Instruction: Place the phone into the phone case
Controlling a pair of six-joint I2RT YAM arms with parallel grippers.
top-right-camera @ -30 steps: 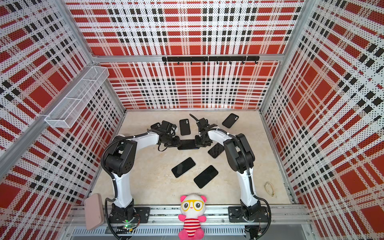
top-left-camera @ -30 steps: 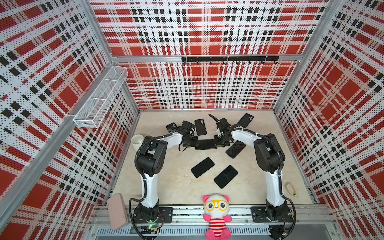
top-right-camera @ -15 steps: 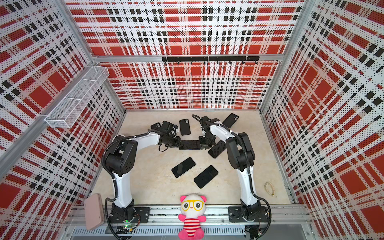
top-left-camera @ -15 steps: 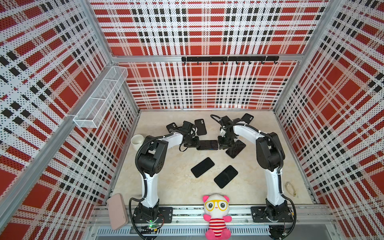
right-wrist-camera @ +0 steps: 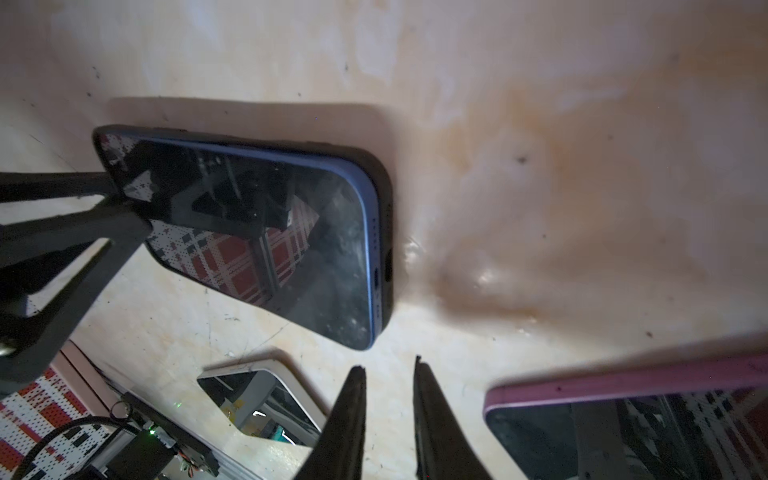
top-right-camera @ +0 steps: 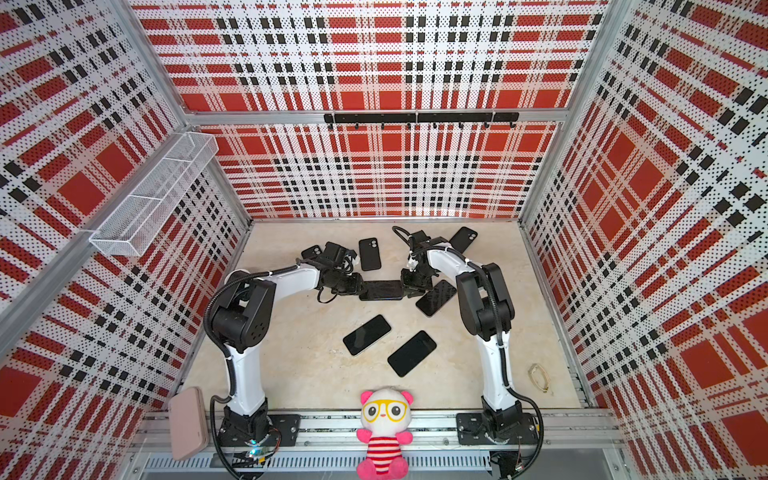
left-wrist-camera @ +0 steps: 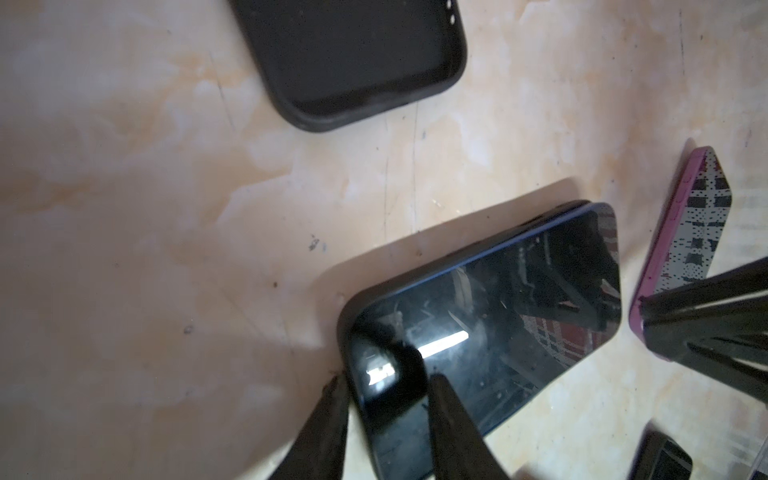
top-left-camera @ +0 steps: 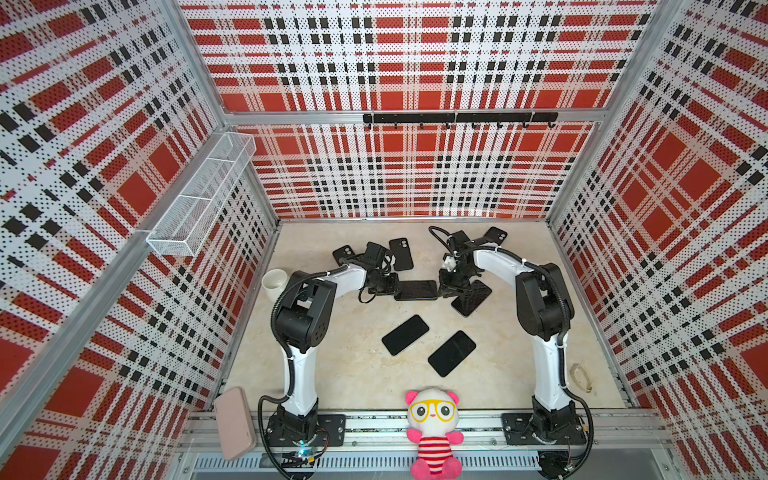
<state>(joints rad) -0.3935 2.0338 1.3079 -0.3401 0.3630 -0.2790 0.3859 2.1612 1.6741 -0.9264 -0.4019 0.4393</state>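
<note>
A blue phone (top-left-camera: pixel 415 289) lies screen up in a black phone case (right-wrist-camera: pixel 384 216) at mid table, seen in both top views (top-right-camera: pixel 380 289). At the end facing the right wrist camera its blue edge (right-wrist-camera: pixel 372 232) stands above the case's rim. My left gripper (left-wrist-camera: pixel 386 386) is shut on the phone's left end, its fingers straddling a corner (top-left-camera: pixel 392 286). Just off the right end, my right gripper (right-wrist-camera: pixel 388 365) stands open by a narrow gap, with only bare table between its fingers (top-left-camera: pixel 442 289).
A pink phone (top-left-camera: pixel 471 297) lies right beside the right gripper. Two more dark phones (top-left-camera: pixel 405 334) (top-left-camera: pixel 451 353) lie nearer the front. Empty black cases (top-left-camera: pixel 401 253) (top-left-camera: pixel 343 252) (top-left-camera: pixel 495 236) lie at the back. A white cup (top-left-camera: pixel 274 282) stands at the left wall and a plush toy (top-left-camera: pixel 434 432) at the front.
The right arm has swung its wrist outward to the right and its gripper has risen a little at the phone's right end. The left gripper still holds the phone, which has shifted slightly right.
</note>
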